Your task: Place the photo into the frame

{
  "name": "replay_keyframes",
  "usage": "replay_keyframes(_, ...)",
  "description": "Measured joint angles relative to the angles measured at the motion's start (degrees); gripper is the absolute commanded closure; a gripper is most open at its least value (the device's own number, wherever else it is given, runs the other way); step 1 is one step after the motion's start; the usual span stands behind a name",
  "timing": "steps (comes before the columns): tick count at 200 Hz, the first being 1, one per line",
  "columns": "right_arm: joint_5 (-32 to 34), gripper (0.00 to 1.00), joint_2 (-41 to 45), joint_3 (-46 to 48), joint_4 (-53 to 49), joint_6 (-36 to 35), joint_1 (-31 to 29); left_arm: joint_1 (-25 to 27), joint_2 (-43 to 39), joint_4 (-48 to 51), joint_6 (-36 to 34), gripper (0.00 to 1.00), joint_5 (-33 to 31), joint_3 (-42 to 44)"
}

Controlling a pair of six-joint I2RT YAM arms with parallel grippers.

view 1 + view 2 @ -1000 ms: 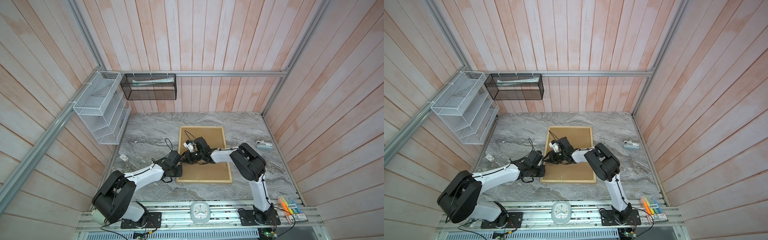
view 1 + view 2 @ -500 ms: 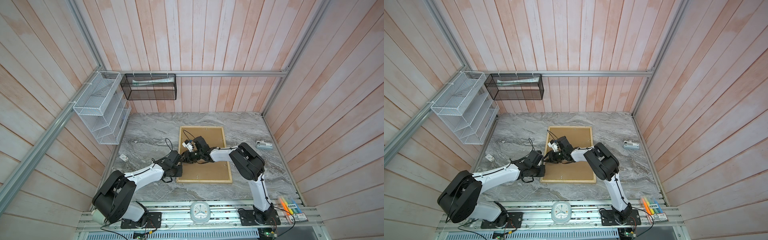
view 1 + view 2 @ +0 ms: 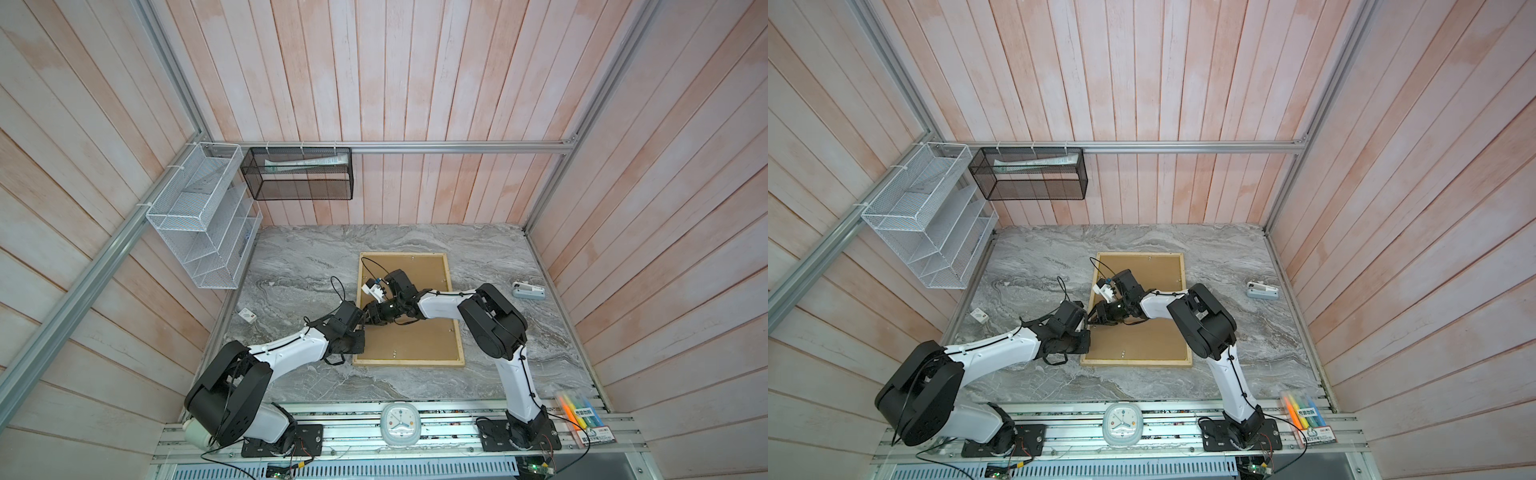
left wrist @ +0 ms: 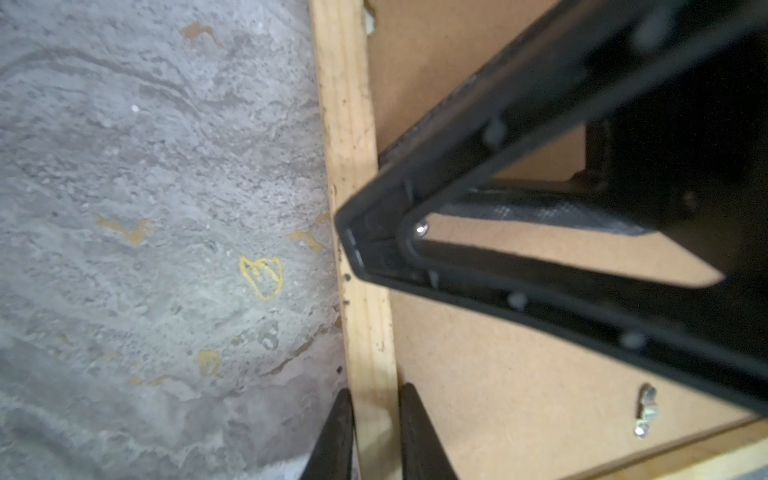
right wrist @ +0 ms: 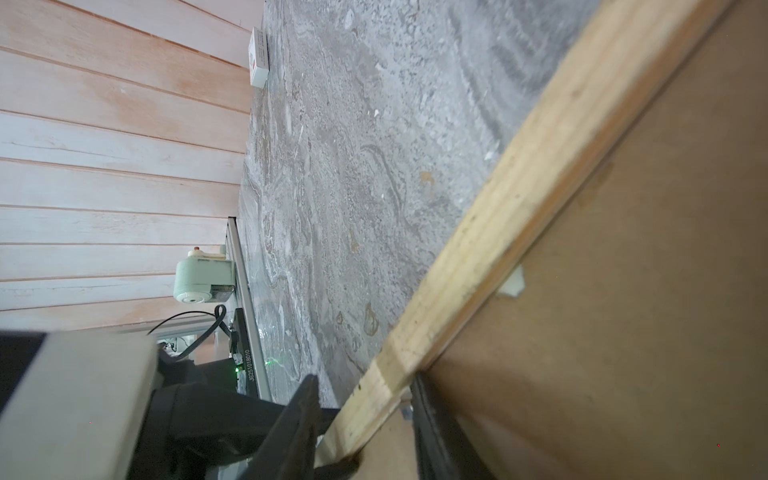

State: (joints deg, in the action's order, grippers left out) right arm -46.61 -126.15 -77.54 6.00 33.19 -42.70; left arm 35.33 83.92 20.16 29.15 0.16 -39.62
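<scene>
A black mesh basket hangs on the back wall with a long pale packet lying flat in it. A white wire rack with stepped tiers hangs on the left wall.

On the grey marbled table, the frame lies flat and back-up around the middle, its long sides running front to back. Its thin pale wood strips enclose a plain brown backing board. Small metal clips sit on the board near the strips.

Both arms meet at the frame's left long strip. In the left wrist view, the left gripper has its two dark fingers tight against either side of that strip, pinching it. Just ahead along the same strip is the right gripper, whose arm reaches across over the board. Its fingers straddle the strip at a slant, one on the table side and one on the board side. I cannot tell whether they press on it.

A small white box lies near the table's left edge. A pale grey oblong object lies near the right edge, well apart from the frame. On the front rail stand a rounded white clock and, towards the right corner, a pack of coloured markers.
</scene>
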Motion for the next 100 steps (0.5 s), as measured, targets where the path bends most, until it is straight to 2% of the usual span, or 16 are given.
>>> replay_keyframes(37,-0.6,0.6,-0.4,-1.8,-3.3,-3.7,0.0,0.0,0.3,0.5,0.0,0.8,0.0,-0.4)
replay_keyframes(100,-1.7,0.6,-0.9,-2.9,-4.9,-5.5,0.0,0.0,0.7,1.0,0.0,0.8,0.0,-0.9)
